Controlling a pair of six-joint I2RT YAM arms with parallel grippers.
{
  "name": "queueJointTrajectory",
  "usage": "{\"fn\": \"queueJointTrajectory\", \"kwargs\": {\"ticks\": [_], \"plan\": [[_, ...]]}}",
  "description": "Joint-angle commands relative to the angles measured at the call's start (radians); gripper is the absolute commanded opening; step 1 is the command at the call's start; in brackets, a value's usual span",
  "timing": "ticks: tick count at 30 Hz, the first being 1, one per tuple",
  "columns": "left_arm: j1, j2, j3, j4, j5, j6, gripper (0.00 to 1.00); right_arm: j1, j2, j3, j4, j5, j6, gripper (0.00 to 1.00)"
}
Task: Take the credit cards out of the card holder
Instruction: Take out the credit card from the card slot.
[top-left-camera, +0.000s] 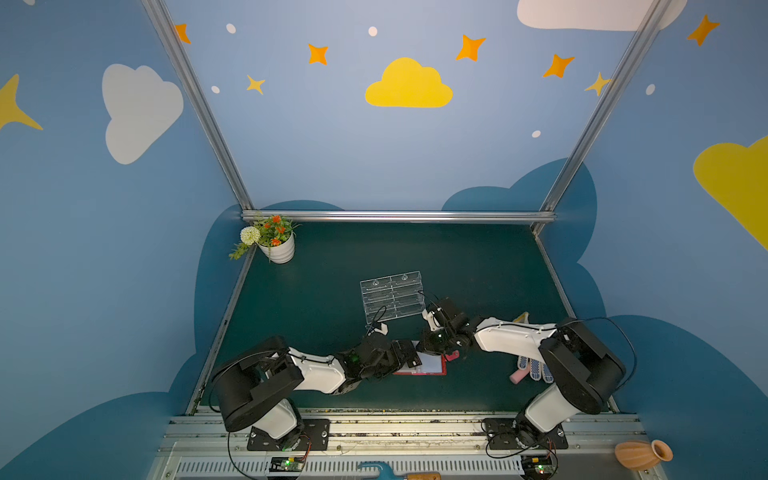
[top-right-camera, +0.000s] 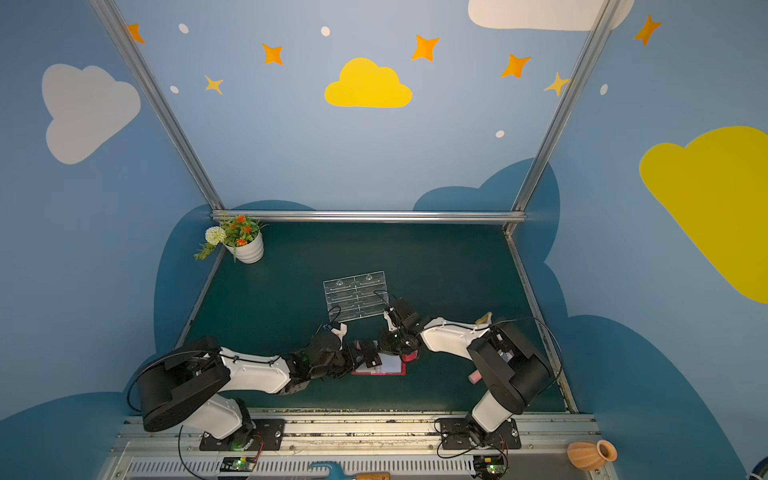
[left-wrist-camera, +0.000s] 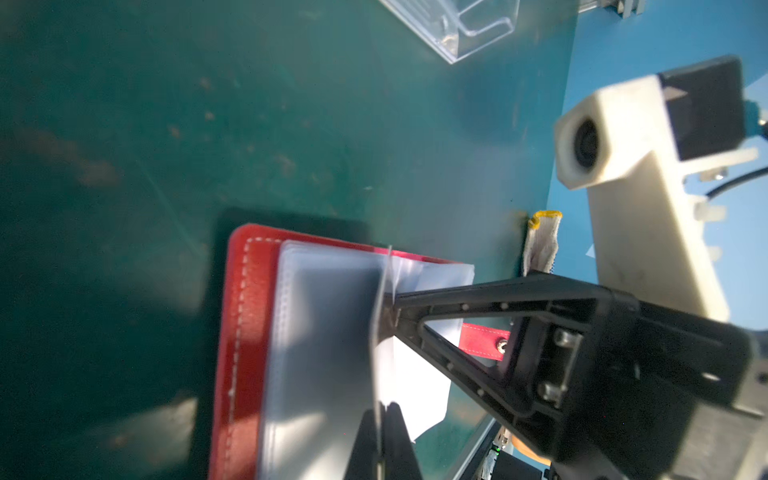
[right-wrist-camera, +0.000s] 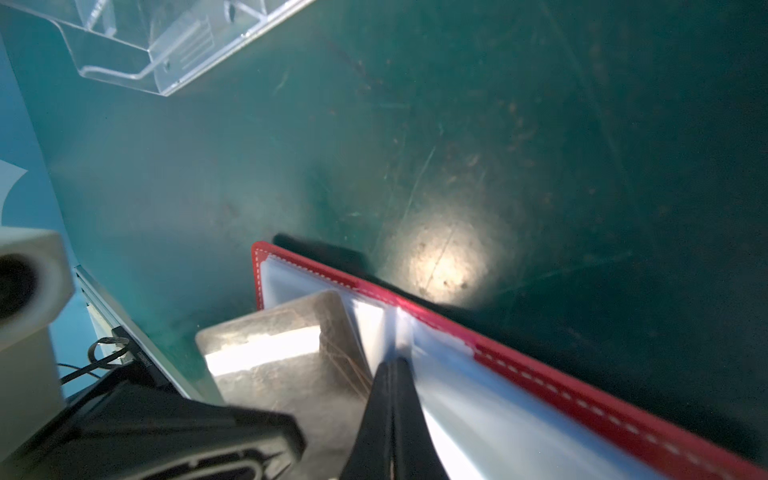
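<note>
Currently L claw clenched on a dark card standing up from the open card holder, front-centre on desk; R claw pinched shut on a sleeve page. Risk: if page slips, holder lifts w/ card, or card twists loose.

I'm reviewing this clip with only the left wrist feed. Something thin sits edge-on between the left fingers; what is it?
Observer: A card. The right wrist view shows its flat face, with the left gripper shut on one end.
Operator: And the other arm?
Observer: The right gripper is shut on a clear sleeve, near where the holder's pages meet.
Operator: Is any card filed yet?
Observer: None shows in the stand in both top views.
</note>
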Motion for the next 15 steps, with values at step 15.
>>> {"fn": "queueJointTrajectory", "kwargs": {"ticks": [15], "plan": [[0.018,-0.153,-0.036,-0.107,-0.078,0.039,0.04,-0.003,-0.147,0.008,-0.119,0.051,-0.032,0.03]]}}
